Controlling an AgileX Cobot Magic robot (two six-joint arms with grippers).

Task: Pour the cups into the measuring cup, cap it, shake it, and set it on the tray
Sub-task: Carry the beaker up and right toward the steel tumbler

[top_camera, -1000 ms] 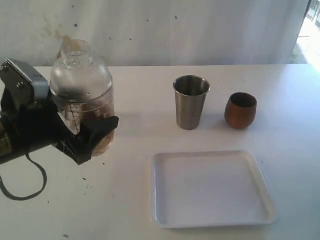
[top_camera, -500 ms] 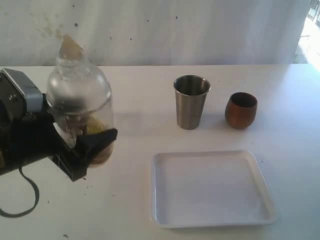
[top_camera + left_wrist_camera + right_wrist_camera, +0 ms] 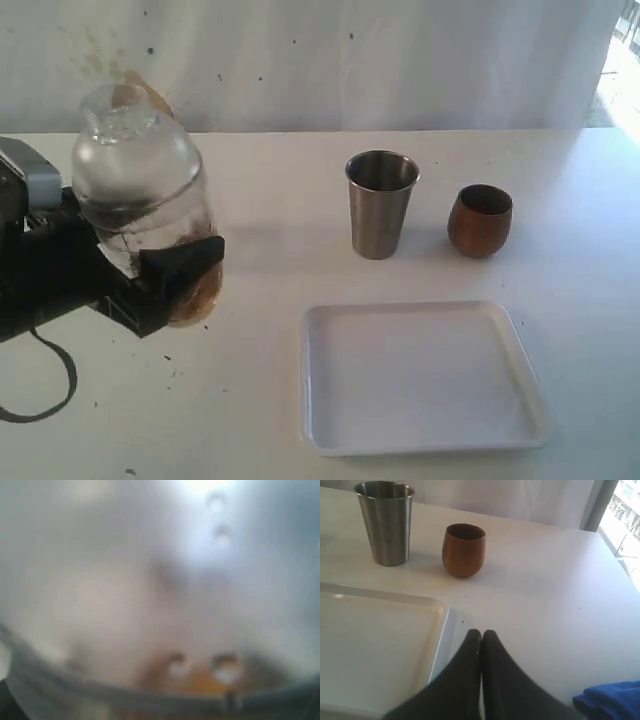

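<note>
Clear cylindrical measuring cup (image 3: 135, 185) sits clamped in left gripper (image 3: 150, 272).

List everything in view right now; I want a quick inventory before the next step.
measuring cup: one, clear with brownish contents low inside, held tilted at far left
lid: one, clear dome, on the measuring cup's top
steel tumbler: one, silver, upright behind the tray
wooden cup: one, dark brown, upright, right of the tumbler, apart from it
tray: one, white, nothing in it, near side of table
table: one, white
cloth: one, blue, near the right gripper
cable: one, black, far left
left gripper: black, shut on the measuring cup
right gripper: black, shut, holding nothing, beside the tray's corner
</note>
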